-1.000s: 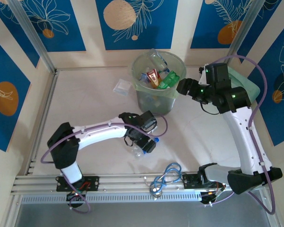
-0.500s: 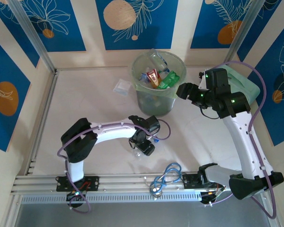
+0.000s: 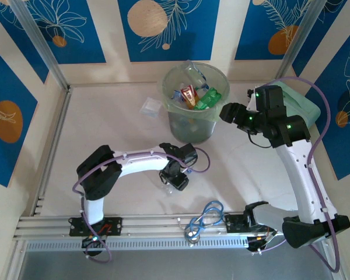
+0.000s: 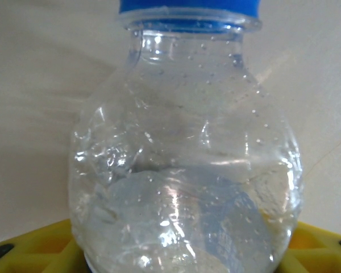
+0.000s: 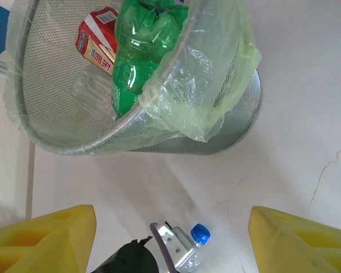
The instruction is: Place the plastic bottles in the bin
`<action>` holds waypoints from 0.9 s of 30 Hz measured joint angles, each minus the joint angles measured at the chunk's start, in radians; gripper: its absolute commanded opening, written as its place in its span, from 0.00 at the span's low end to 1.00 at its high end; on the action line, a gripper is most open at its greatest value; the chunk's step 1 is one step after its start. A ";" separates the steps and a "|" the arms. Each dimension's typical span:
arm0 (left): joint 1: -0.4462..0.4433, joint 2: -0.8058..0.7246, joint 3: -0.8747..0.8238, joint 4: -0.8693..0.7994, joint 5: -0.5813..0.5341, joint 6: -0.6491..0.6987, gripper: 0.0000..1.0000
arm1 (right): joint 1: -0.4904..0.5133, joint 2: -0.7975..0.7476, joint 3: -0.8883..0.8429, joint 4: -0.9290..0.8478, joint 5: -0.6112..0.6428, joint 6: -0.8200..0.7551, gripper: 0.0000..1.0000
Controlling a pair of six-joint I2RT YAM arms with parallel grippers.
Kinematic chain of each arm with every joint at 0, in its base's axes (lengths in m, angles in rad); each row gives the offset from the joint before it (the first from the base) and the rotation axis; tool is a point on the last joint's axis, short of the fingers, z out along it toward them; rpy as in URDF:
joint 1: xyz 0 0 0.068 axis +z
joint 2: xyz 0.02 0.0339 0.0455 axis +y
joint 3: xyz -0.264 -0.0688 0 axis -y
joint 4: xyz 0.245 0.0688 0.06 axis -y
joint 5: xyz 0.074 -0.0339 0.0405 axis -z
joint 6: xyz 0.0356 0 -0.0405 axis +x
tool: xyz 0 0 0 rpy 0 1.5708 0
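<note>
Clear plastic bottle (image 4: 182, 170) with a blue cap sits on the white surface (image 3: 105, 128), on the near side of the bin (image 3: 189, 128). The left pincer (image 3: 176, 178) is right down on it with yellow fingers (image 4: 40, 250) on either side. Honestly can't tell if they're squeezing it. The right pincer (image 3: 227, 111) hangs spread apart and empty just right of the bin, which has a green bottle (image 5: 139, 57) inside.
</note>
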 measured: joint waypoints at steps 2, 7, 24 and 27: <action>0.000 -0.029 0.002 -0.012 -0.001 -0.006 0.53 | -0.006 -0.009 0.000 0.003 0.000 0.000 0.71; 0.000 -0.128 0.087 -0.097 -0.004 -0.032 0.53 | -0.025 -0.021 0.000 0.006 -0.001 0.000 0.71; 0.394 0.083 1.392 -0.354 0.046 -0.259 0.52 | -0.044 -0.061 -0.003 0.040 -0.064 0.004 0.70; 0.449 0.167 1.380 -0.339 0.085 -0.339 0.52 | -0.044 -0.072 -0.015 0.039 -0.068 0.004 0.70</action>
